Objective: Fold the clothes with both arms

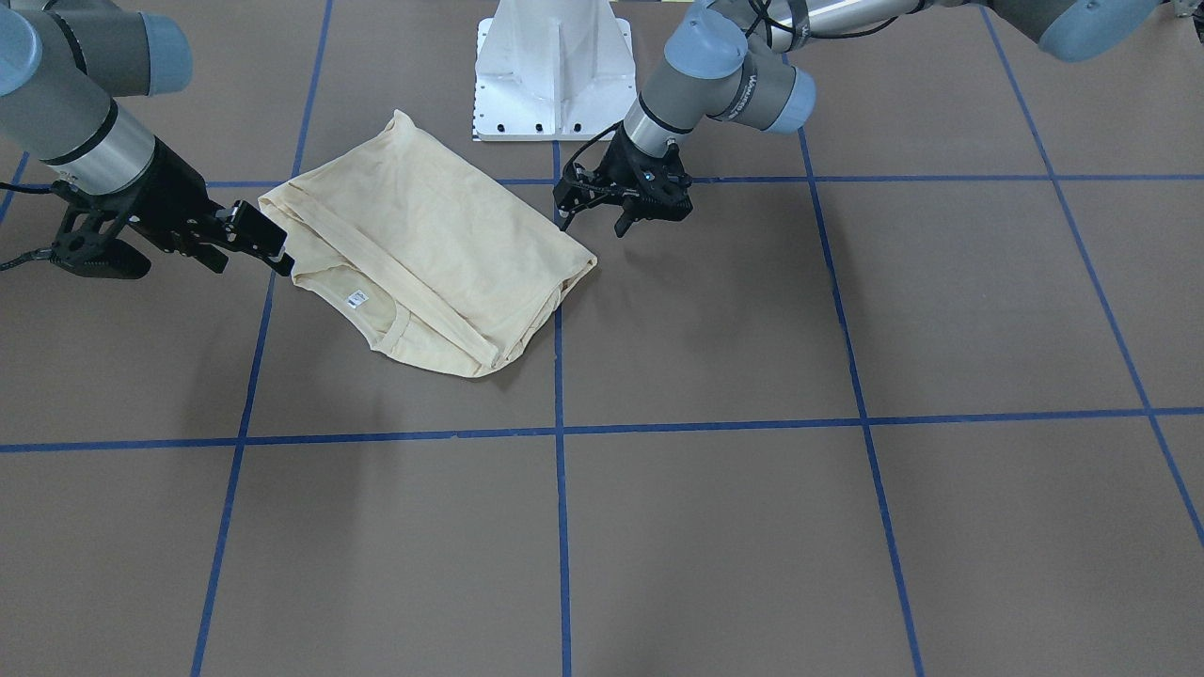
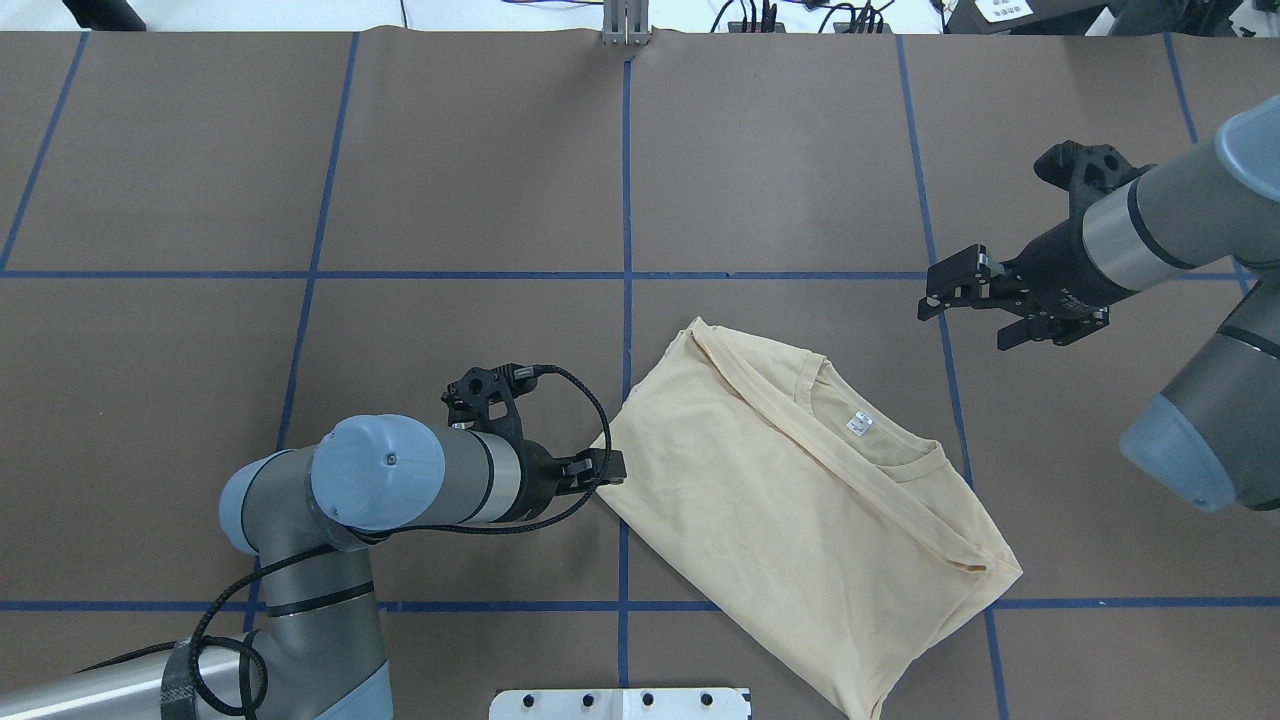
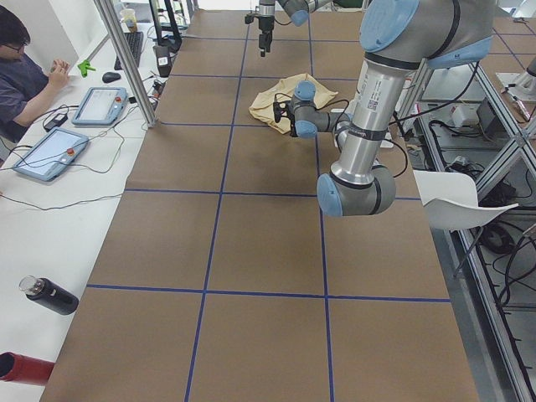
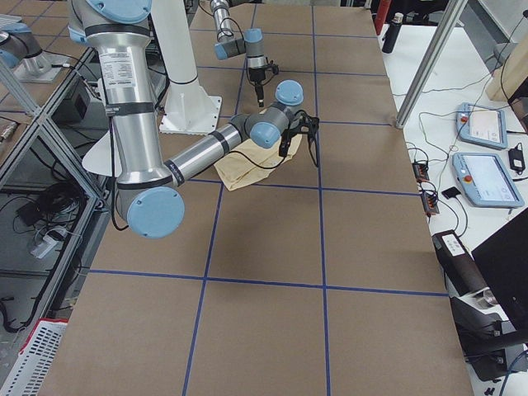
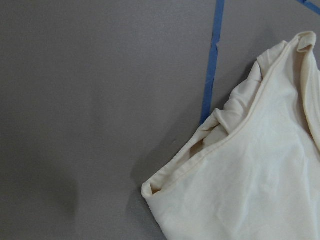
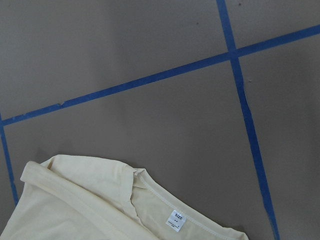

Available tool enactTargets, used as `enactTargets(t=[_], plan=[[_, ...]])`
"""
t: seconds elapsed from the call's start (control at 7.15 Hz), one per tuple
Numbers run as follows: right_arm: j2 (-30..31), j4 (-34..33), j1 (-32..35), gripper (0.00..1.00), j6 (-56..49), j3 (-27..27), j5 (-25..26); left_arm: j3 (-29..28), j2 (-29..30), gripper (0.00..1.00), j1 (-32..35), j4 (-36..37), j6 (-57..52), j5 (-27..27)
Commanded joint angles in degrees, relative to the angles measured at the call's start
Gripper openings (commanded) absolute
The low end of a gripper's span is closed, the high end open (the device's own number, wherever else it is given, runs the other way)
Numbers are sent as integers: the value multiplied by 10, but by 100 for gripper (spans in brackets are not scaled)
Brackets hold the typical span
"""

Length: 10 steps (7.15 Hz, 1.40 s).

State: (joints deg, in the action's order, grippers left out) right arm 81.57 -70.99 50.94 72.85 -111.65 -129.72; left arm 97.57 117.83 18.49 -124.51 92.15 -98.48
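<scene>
The clothes are one pale cream-yellow T-shirt (image 2: 800,500), lying folded on the brown table with its collar and white neck label (image 2: 858,424) facing up. Its print is hidden. My left gripper (image 2: 610,468) hovers open at the shirt's folded corner nearest the left arm, not holding it. The left wrist view looks down on that bunched corner (image 5: 235,165). My right gripper (image 2: 962,325) stands open above bare table just beyond the collar side, clear of the cloth. In the front-facing view the left gripper (image 1: 593,224) is to the right of the shirt (image 1: 433,254) and the right gripper (image 1: 252,268) to its left.
Blue tape lines (image 2: 626,250) divide the brown table into squares. The white pedestal base (image 1: 555,70) stands just behind the shirt. In the left side view a person (image 3: 25,79) sits at a side bench with tablets and bottles.
</scene>
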Motion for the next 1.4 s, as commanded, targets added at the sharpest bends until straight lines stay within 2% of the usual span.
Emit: enactTargets(t=[0.0, 0.28, 0.56, 1.26], plan=[[1, -2, 1, 100, -2, 0, 2, -5, 2, 86, 1, 0, -1, 0], [1, -2, 3, 100, -2, 0, 3, -9, 4, 82, 1, -1, -2, 1], [1, -2, 5, 100, -2, 1, 3, -13, 9, 73, 3, -1, -2, 8], [3, -3, 6, 100, -2, 4, 3, -43, 29, 72, 9, -4, -39, 15]])
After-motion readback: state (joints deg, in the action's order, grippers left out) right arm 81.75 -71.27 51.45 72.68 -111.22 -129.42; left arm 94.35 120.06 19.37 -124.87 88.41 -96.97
